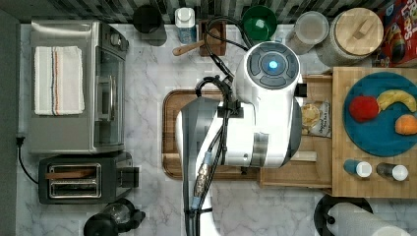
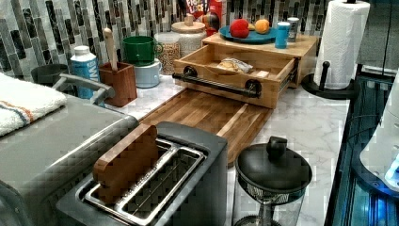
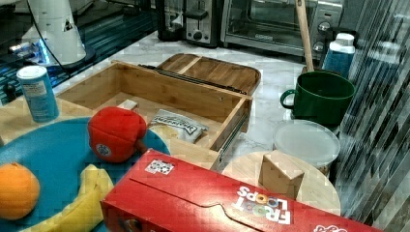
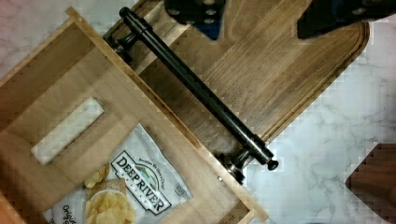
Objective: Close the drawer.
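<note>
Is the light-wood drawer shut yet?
No, open: the light-wood drawer is pulled out over the brown cutting board, chip bag visible inside.

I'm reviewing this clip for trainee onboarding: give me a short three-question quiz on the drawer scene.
1. True or false: the drawer is fully shut.
2. What lies inside it? A) a chip bag B) a banana C) a mug
3. Fill in: in the left view, the drawer's black handle hangs over the dark ______ board.

Key: 1 false, it stands pulled out. 2 A, the chip bag. 3 cutting.
</note>
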You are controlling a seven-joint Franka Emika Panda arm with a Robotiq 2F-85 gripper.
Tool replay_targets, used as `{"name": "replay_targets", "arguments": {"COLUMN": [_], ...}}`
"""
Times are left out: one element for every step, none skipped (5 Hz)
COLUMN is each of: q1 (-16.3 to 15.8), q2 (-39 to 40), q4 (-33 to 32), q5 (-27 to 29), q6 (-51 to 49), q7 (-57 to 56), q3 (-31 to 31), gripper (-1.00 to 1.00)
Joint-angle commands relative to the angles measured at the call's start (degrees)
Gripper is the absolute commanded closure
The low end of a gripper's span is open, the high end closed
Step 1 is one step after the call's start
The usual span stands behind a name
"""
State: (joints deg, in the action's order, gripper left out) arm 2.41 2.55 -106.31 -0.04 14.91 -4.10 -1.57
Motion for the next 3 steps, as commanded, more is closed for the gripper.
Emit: {"name": "replay_targets", "arguments": {"q1": [0.1,0.3,0.1], "q2": [0.1,0.1,0.1], "q4": [0.0,0.0,-0.4], "q5": [0.0,0.0,1.7], "q6": [0.2,0.2,-0.1], "q7": [-0.7,-0.7,-5.6], "q3": [0.1,0.3,0.6], "gripper": [1.0,1.0,-1.0]}}
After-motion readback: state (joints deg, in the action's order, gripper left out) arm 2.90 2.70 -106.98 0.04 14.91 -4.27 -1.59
